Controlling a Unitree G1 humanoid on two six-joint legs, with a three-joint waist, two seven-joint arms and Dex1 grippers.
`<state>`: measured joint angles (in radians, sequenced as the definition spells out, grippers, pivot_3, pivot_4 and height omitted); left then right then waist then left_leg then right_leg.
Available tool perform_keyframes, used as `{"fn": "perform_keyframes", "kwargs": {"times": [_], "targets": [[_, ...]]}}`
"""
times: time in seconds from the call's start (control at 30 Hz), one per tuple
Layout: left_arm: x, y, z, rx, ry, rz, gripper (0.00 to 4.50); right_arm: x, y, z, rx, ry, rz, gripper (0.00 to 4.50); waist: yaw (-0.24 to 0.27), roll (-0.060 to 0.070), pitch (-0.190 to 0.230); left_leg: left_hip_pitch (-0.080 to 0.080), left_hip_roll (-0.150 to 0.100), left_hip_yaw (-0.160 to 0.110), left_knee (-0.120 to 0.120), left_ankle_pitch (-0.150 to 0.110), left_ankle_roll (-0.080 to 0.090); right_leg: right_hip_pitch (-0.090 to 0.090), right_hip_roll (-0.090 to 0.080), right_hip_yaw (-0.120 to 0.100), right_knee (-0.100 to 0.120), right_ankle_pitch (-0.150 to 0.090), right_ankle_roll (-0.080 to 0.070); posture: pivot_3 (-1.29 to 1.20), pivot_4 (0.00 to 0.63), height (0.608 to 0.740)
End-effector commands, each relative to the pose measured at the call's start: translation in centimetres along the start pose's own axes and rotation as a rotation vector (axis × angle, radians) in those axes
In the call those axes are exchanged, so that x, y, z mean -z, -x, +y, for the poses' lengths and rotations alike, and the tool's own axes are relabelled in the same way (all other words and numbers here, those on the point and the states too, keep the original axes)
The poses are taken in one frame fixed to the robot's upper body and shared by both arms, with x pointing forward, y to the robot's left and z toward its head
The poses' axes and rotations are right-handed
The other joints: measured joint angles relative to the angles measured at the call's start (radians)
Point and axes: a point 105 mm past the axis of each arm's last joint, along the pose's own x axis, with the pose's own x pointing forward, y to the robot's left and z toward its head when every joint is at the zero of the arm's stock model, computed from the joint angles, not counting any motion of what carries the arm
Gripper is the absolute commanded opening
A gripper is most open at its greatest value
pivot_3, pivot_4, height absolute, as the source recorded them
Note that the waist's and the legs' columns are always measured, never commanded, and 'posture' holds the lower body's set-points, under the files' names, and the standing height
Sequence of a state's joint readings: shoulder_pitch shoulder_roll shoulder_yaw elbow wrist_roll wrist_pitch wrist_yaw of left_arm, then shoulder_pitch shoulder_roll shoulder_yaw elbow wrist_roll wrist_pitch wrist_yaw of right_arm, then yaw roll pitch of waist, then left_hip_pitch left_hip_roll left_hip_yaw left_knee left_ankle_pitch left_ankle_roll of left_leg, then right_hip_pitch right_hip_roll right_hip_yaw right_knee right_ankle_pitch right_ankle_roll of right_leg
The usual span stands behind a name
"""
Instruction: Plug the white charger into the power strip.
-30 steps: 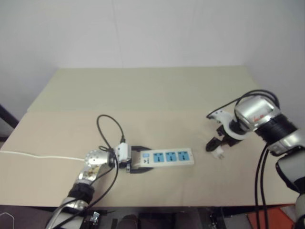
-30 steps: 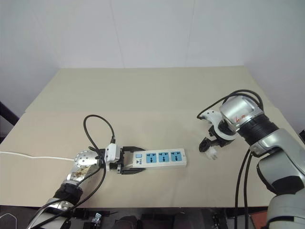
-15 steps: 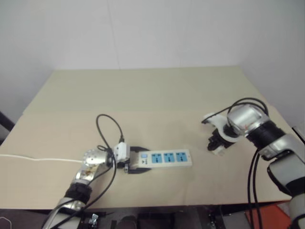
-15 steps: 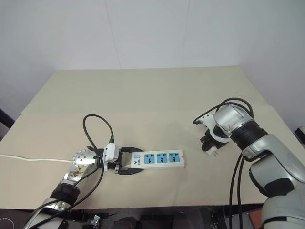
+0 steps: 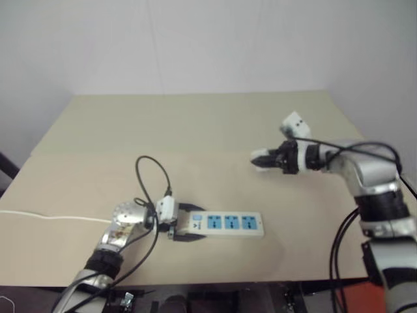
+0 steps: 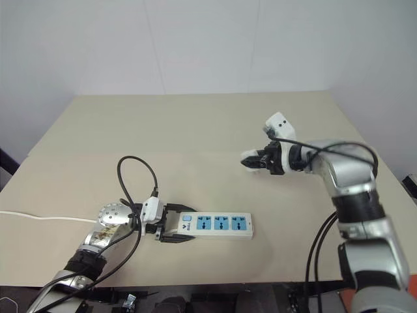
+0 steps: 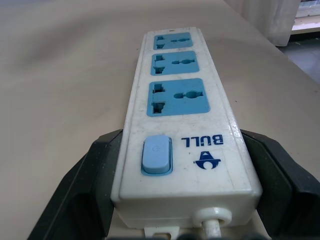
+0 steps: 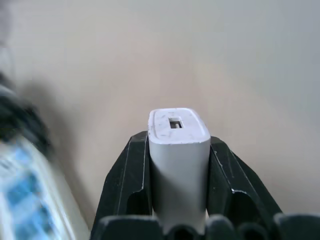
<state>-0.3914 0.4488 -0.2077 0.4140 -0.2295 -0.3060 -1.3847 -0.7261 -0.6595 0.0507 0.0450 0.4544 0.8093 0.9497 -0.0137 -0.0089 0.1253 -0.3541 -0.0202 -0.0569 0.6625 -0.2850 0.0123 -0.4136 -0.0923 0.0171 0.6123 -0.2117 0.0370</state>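
R gripper (image 8: 177, 165) clamps the white charger (image 8: 178, 150). L gripper (image 7: 175, 200) straddles the power strip (image 7: 180, 115) at its switch end. Risk: the charger's USB end faces the wrist camera (prongs hidden), so misaligned prongs could jam or shove the strip.

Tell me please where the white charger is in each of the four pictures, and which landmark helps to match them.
Left eye view: white charger right of centre, above the table, in the right gripper.
Right eye view: the same, right of centre.
Left wrist view: I do not find it.
Right wrist view: centre, between the black fingers.
Shared landmark: the power strip.
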Motion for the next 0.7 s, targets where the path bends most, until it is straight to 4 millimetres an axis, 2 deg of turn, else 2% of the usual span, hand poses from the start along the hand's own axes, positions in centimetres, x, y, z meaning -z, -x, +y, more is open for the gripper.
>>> {"fn": "perform_keyframes", "kwargs": {"times": [0.03,0.23,0.3,0.53,0.7], "targets": [[1.3,0.3,-1.0,0.041,0.029,0.066,3.3,-0.7,-0.3,2.4,-0.077,0.081,-0.152,1.1,0.0,0.0,0.0,0.0,0.0,0.0,0.0,0.0,0.0,0.001,0.0,0.0,0.0,0.0,0.0,0.0,0.15,0.74],[1.5,0.3,-1.0,0.022,0.025,0.075,3.3,2.2,-1.9,7.0,-0.326,0.12,-0.242,1.1,-0.005,0.0,0.0,0.003,0.0,0.0,0.001,0.0,0.0,0.002,0.001,0.001,-0.001,0.0,0.0,0.0,0.15,0.74],[1.5,0.3,-1.0,0.017,0.025,0.077,3.3,3.0,-2.6,7.8,-0.352,0.116,-0.26,1.1,-0.005,0.0,0.0,0.006,0.0,0.0,0.001,0.0,0.0,0.005,0.001,0.001,-0.001,0.0,0.0,0.0,0.15,0.74],[1.6,0.3,-1.1,0.006,0.025,0.079,3.3,4.0,-4.7,9.1,-0.376,0.123,-0.321,1.1,-0.004,0.0,0.0,0.012,0.0,0.0,0.001,0.0,0.0,0.01,0.001,0.001,-0.002,0.0,0.0,0.0,0.15,0.74],[1.6,0.3,-1.1,0.004,0.025,0.081,3.3,4.5,-5.4,9.8,-0.4,0.12,-0.329,1.1,-0.003,0.0,0.0,0.012,0.0,0.0,0.0,0.0,0.0,0.01,0.001,0.001,-0.002,0.0,0.0,0.0,0.15,0.74]]}}
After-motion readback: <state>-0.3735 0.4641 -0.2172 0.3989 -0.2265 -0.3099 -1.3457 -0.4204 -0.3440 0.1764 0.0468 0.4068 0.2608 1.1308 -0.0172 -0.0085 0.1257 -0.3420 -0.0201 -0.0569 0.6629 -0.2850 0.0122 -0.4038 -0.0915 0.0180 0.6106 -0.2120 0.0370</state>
